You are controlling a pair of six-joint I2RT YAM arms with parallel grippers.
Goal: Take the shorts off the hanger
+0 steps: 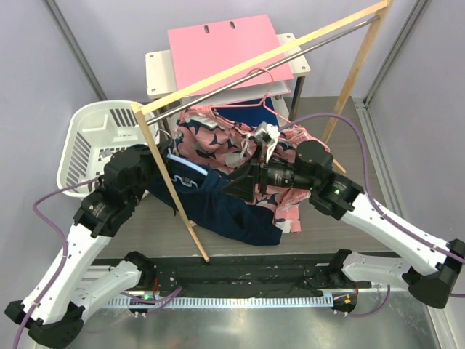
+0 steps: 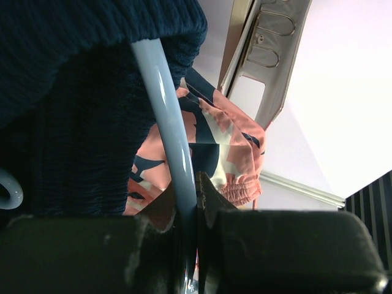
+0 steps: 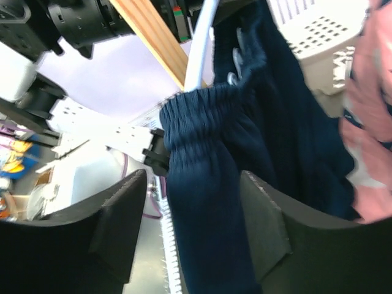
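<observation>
The navy shorts hang off a light blue hanger and drape onto the table. My left gripper is shut on that hanger's bar, with the navy waistband just above its fingers. My right gripper is open, its jaws standing either side of the navy waistband without pressing it. The blue hanger rises behind that waistband. The pink printed shorts lie bunched behind, also seen past the left fingers and at the right wrist view's edge.
A wooden rack post slants between my arms, with its rail overhead. A pink wire hanger hangs on the rail. A white laundry basket stands at the left. A pink board lies on a white stand behind.
</observation>
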